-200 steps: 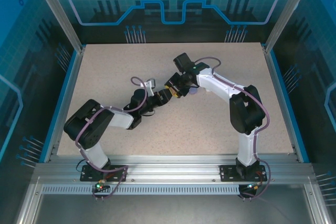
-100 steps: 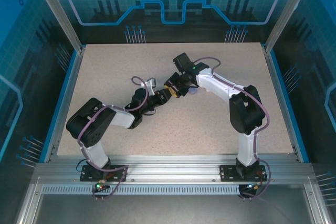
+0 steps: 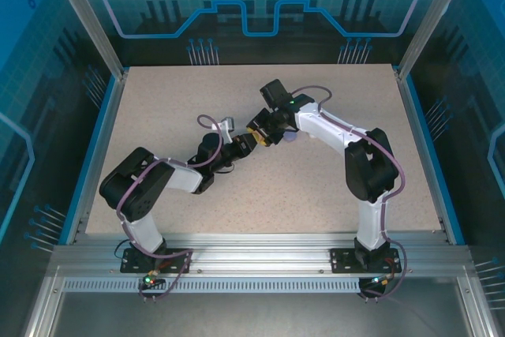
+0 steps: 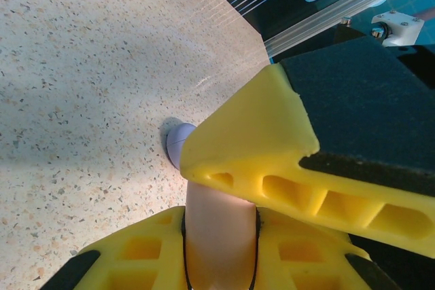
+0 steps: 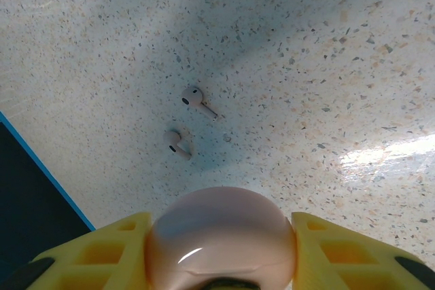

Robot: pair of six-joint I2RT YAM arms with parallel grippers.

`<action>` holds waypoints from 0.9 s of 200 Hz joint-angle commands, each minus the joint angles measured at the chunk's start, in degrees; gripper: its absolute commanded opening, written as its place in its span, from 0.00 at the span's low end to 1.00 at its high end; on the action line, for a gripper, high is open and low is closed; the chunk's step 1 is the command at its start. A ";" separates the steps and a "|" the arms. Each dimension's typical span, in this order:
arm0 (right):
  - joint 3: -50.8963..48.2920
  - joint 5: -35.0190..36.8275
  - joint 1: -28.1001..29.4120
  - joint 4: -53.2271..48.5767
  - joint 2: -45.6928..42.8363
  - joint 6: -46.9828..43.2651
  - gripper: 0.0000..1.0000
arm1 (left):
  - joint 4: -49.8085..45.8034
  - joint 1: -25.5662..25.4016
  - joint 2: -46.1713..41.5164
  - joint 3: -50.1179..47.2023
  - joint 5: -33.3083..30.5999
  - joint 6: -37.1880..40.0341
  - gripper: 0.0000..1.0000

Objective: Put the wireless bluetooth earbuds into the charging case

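A pale pink charging case (image 5: 221, 236) is held off the table between both arms near the middle of the table. My right gripper (image 5: 221, 263) is shut on its rounded body. My left gripper (image 4: 221, 242) is shut on the same pink case (image 4: 221, 229) from the other side. One yellow finger (image 4: 272, 147) of the right gripper crosses just above it. In the top view the left gripper (image 3: 246, 144) and the right gripper (image 3: 265, 133) meet tip to tip. Two pale earbuds (image 5: 197, 100) (image 5: 175, 143) lie loose on the table beyond the case.
A purple case (image 3: 289, 138) sits on the table right beside the right gripper, and its edge (image 4: 178, 144) peeks out behind the yellow finger. The speckled table (image 3: 158, 116) has a blue rim and metal frame posts around it.
My left gripper has closed onto the pink case. Both arms have stayed almost still.
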 commanded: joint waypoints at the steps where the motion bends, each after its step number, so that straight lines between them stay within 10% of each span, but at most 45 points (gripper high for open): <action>1: 0.72 -0.83 0.22 1.57 -2.80 0.51 0.47 | 1.62 -0.33 0.21 1.18 -0.27 0.44 0.00; 47: 3.31 1.35 -4.59 2.01 -5.14 -1.72 0.72 | -0.76 -0.33 -2.07 0.84 1.03 0.59 0.00; 132: -13.00 -17.47 -12.68 15.94 -19.24 -46.51 0.74 | -24.34 0.66 -14.53 6.76 14.20 14.22 0.00; 180: -31.60 -27.09 -15.61 29.42 -28.77 -50.91 0.73 | -33.74 4.72 -19.08 9.73 25.71 18.44 0.00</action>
